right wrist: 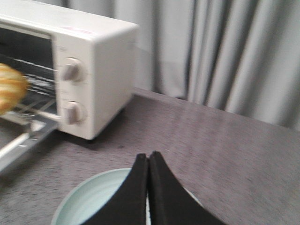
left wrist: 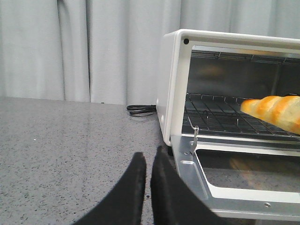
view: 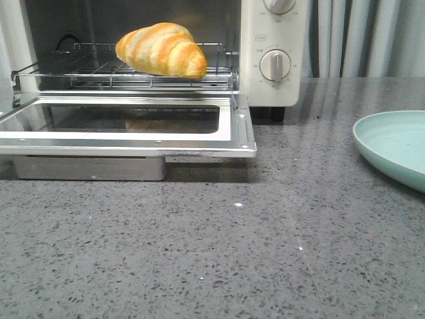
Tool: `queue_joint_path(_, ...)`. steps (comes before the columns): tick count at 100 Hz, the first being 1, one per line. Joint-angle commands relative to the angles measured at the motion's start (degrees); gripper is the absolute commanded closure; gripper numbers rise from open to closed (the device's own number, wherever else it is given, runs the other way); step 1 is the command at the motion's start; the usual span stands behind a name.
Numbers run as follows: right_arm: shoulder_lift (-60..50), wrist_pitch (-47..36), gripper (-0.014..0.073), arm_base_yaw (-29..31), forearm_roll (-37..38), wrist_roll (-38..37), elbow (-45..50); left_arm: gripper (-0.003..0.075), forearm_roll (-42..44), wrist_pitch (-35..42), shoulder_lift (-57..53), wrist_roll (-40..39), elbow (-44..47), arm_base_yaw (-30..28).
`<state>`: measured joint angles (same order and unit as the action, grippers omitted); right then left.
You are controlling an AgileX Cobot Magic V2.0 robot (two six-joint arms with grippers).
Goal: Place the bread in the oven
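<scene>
Bread [view: 163, 50] lies on the wire rack [view: 99, 70] inside the oven [view: 272, 53] (door down). Left gripper [left wrist: 148, 161] nearly pressed together, empty; right gripper [right wrist: 148, 159] pressed together above the plate [right wrist: 93, 199].

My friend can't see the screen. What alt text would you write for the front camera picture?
A glossy golden croissant-shaped bread rests on the wire rack of a cream-white toaster oven whose glass door is folded down flat. A pale green plate, holding nothing, sits at the right edge of the speckled grey countertop. No robot arms are visible.

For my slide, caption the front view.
Bread resting on the wire rack of the open oven.
</scene>
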<state>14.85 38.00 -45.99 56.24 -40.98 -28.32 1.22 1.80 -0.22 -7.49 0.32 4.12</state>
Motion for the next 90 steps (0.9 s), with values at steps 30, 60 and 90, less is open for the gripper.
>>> queue_joint_path(30, 0.7, -16.7, 0.0651, 0.2, -24.0, 36.8, 2.1, 0.0740, -0.5, 4.2, -1.7, 0.1, 1.3, 0.3)
queue_joint_path(60, 0.7, -32.8, 0.0651, 12.3, -38.2, 44.5, 12.0, 0.0740, -0.5, 4.2, -1.7, 0.1, 1.3, 0.3)
queue_joint_path(90, 0.1, -45.9, 0.0651, 28.0, -44.0, 44.7, 18.8, 0.0740, -0.5, 4.2, -1.7, 0.1, 1.3, 0.3)
